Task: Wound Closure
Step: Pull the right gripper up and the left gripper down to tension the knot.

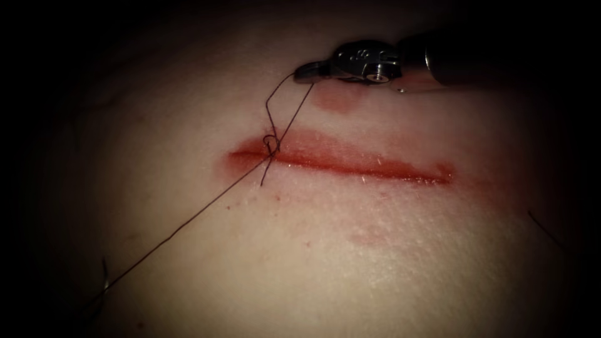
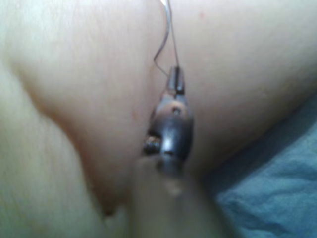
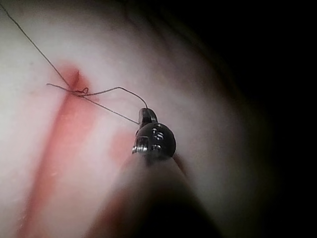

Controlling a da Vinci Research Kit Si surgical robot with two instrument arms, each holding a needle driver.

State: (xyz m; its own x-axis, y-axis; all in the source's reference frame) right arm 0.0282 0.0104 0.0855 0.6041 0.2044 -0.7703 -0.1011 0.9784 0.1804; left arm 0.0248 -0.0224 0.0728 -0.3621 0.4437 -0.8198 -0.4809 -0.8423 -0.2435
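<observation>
The cut (image 1: 350, 164) runs across the tissue (image 1: 350, 263), wet with red fluid. A knot (image 1: 270, 145) of thread sits at its left end, with a short tail (image 1: 264, 175) hanging below. My right tool (image 1: 307, 72) lies beyond the cut, jaws shut on the thread; two strands (image 3: 106, 91) run from the knot (image 3: 81, 91) to its jaws (image 3: 147, 115). A long strand (image 1: 188, 222) leads from the knot down to the left. My left tool (image 2: 176, 82) is shut on that thread (image 2: 171, 39). Near the strand's far end a thin glint (image 1: 105, 278) shows; I cannot tell whether it is the needle.
A faint red stain (image 1: 338, 97) marks the tissue just under the right tool. A loose dark thread piece (image 1: 544, 228) lies at the far right. Blue cloth (image 2: 277, 198) lies beside the tissue under the left arm.
</observation>
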